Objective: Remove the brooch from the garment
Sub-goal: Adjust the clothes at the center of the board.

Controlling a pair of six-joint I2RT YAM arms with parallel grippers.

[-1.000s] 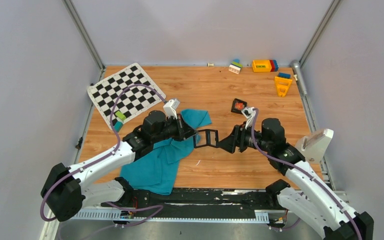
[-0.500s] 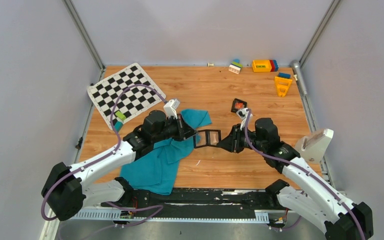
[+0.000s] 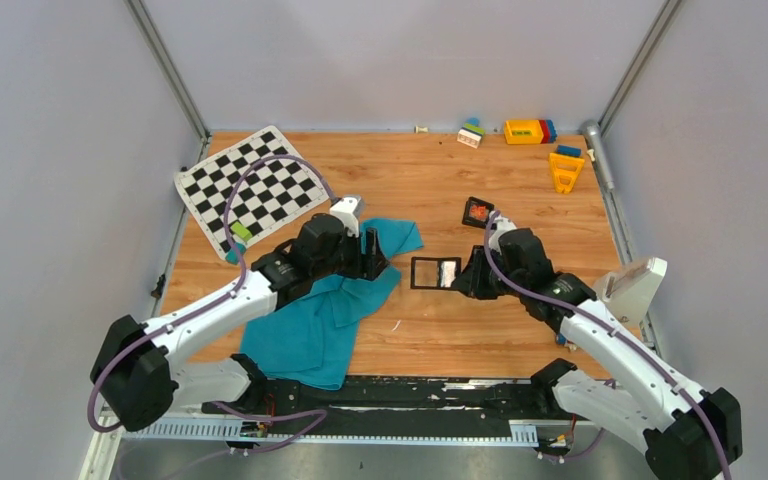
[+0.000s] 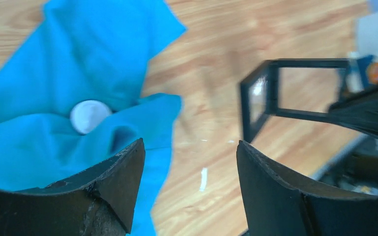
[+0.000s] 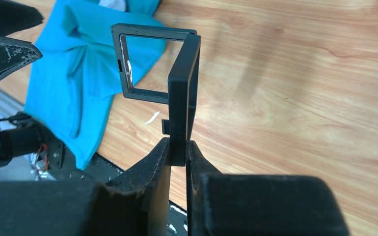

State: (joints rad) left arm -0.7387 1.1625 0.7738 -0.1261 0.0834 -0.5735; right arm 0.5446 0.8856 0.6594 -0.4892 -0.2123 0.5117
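The teal-blue garment (image 3: 310, 330) lies crumpled on the wooden table at front left. A small white round disc (image 4: 88, 115) sits on its folds; I cannot tell whether it is the brooch. My left gripper (image 3: 380, 262) hovers open over the garment's right edge with nothing between its fingers (image 4: 189, 147). Just to its right, an open hinged black box (image 3: 434, 272) hangs above the table. My right gripper (image 3: 468, 276) is shut on one leaf of it (image 5: 177, 147). The box's other leaf (image 5: 150, 61), a window frame, sticks out toward the left gripper.
A black-and-white checkered mat (image 3: 250, 185) lies at back left. A second small black box (image 3: 477, 211) with something orange-red inside sits behind the right gripper. Toy blocks (image 3: 530, 131) line the back edge. A white object (image 3: 632, 288) stands at the right rail.
My left gripper has let go of the black box, opened and drawn back left. My right gripper has shut on the box, which now hangs from it alone, slightly further right.
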